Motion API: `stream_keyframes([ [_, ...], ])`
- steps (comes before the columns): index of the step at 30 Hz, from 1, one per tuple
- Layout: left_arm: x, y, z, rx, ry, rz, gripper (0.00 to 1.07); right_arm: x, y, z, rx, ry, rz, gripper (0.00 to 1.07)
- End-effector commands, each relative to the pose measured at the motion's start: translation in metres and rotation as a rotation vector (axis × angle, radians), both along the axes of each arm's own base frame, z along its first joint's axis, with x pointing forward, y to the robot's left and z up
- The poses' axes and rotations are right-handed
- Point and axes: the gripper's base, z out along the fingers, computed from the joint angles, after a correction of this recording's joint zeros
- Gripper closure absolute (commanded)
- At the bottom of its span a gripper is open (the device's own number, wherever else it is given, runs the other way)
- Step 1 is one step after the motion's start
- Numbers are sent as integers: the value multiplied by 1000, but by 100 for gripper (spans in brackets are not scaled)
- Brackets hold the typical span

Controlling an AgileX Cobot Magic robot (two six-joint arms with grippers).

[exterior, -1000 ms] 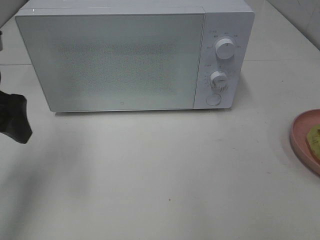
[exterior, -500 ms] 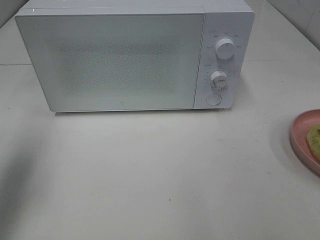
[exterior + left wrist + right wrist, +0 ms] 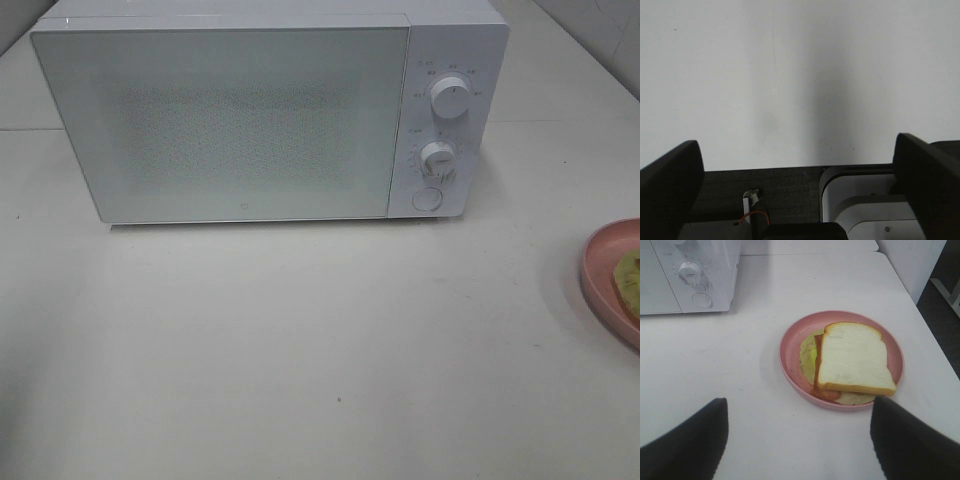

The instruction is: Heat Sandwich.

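Note:
The sandwich [image 3: 852, 360], white bread over green lettuce and a pink filling, lies on a salmon-pink round plate [image 3: 790, 347] on the white table. In the exterior high view only a yellow-green strip of the sandwich [image 3: 629, 278] shows on the plate [image 3: 600, 275] at the right edge. The white microwave [image 3: 220, 120] stands at the back with its door shut; it also shows in the right wrist view [image 3: 685, 275]. My right gripper [image 3: 800, 405] is open and empty, a short way back from the plate. My left gripper [image 3: 795, 145] is open and empty over bare table.
The microwave's control panel has two knobs [image 3: 452, 100] [image 3: 437, 157] and a round button [image 3: 427, 199]. In the left wrist view the table's edge [image 3: 765, 167] runs close to the fingers, with dark floor and a white base part [image 3: 860, 205] beyond. The table's right edge [image 3: 920, 315] is near the plate.
The dark part of my left arm at the left edge of the exterior high view one second ago has moved out of that view. Microwave and plate have not moved.

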Motion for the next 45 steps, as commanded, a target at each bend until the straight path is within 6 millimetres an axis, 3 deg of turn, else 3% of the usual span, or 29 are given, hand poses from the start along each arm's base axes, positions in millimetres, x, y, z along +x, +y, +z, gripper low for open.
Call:
stream_keyframes([
  [1, -18, 1, -3, -29, -84, 40, 9, -4, 0, 1, -7, -43, 0, 32],
  [8, -50, 2, 0, -58, -192, 75, 9, -4, 0, 1, -7, -43, 0, 32],
  [17, -89, 4, 13, -80, -456, 67, 9, -4, 0, 1, -7, -43, 0, 32],
  [21, -115, 5, 15, -95, -622, 62, 9, -4, 0, 1, -7, -43, 0, 32],
  [25, -127, 6, 14, -101, -695, 60, 9, -4, 0, 1, -7, -43, 0, 32],
  [45, -127, 6, 14, -104, -695, 62, 9, -4, 0, 1, -8, -43, 0, 32],
])
